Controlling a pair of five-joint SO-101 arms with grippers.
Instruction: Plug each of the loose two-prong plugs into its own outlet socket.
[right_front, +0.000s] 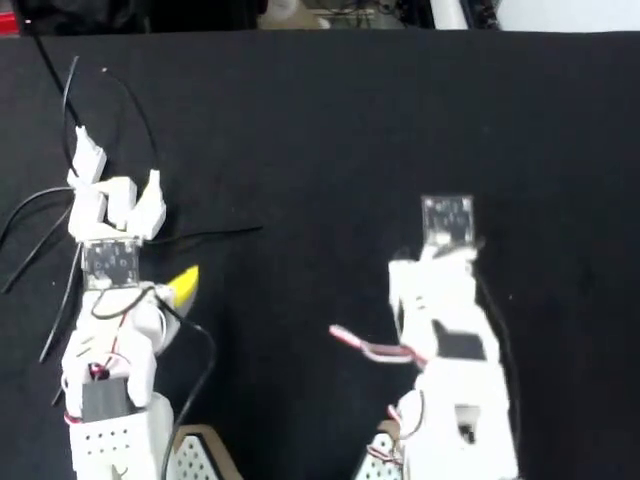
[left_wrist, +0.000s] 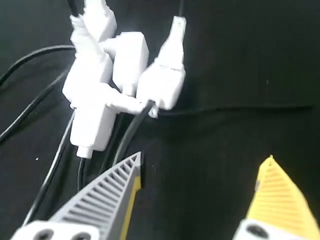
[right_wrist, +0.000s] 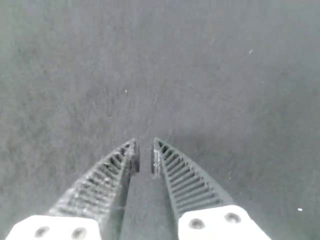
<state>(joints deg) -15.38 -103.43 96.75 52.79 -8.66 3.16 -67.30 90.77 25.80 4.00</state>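
Step in hand: I judge it is the withdrawal of the left tool (left_wrist: 204, 159) from the white cluster of plastic plugs and socket blocks (left_wrist: 127, 60), having just let go.
Left tool: released. Its grey ribbed finger (left_wrist: 107, 192) and yellow ribbed finger (left_wrist: 275, 200) stand wide apart with nothing between them. The cluster lies just beyond the tips.
Right tool (right_wrist: 145, 150): almost fully clenched with only a thin gap, grasping nothing, over the bare black cloth table (right_wrist: 225, 60) at 3 o'clock in the high view.
Cluster place: at 9 o'clock on the table, with thin black cables (left_wrist: 240, 107) running out of it.
Axis: the long white block (left_wrist: 92, 112) runs roughly from 11 to 5 o'clock in the high view. The white plug body (left_wrist: 162, 85) beside it runs near 12 to 6, its cable end toward 12.
Doing it well: I would keep the fingers open, draw clear of the pieces, and keep the cables out of the grip. I cannot tell which pieces are already joined.
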